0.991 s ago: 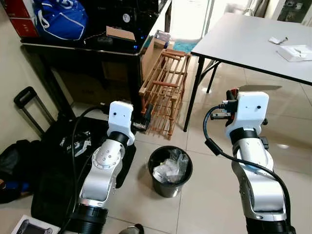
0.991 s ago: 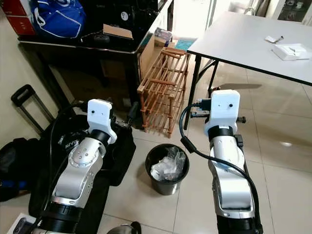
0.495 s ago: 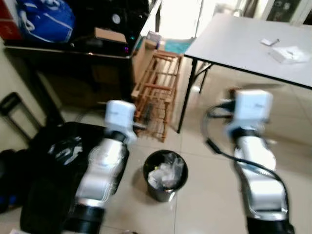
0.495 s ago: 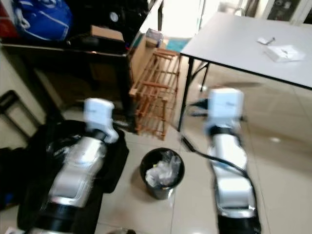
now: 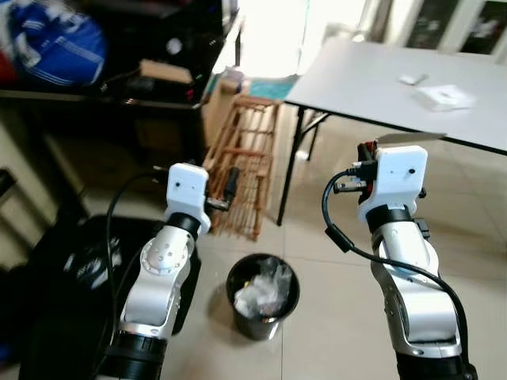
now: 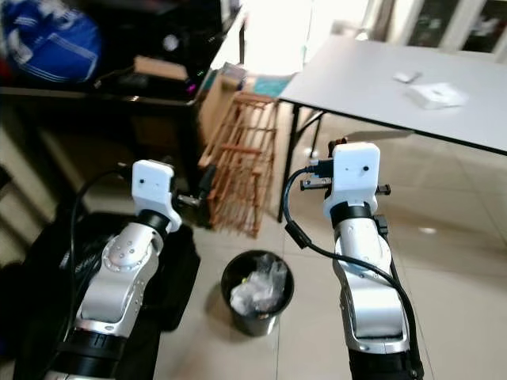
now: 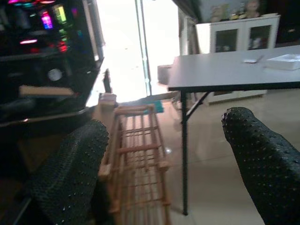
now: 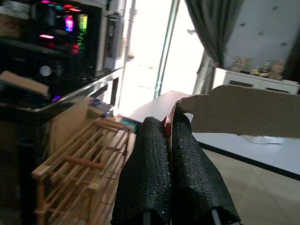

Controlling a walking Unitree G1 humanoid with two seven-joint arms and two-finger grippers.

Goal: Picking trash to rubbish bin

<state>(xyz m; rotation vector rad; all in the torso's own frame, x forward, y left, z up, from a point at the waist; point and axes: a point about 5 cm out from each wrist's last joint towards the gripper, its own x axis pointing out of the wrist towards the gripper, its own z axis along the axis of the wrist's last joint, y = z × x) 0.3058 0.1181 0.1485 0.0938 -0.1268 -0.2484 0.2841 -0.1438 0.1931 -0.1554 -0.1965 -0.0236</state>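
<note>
Camera has swung; right gripper (image 8: 171,154) clenches cardboard (image 8: 243,112), left gripper (image 7: 164,164) open; bin (image 5: 262,293) below awaits drop.

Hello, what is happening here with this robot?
The robot stands over a black bin that already holds crumpled trash. Its right gripper is shut on a flat piece of cardboard, held up near the grey table. The left gripper is open and holds nothing, in front of the wooden rack.

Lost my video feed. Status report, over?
Right gripper shut on cardboard piece, held up beside the grey table. Left gripper open, empty. Rubbish bin on floor between the arms, already holding trash; path unobstructed.
</note>
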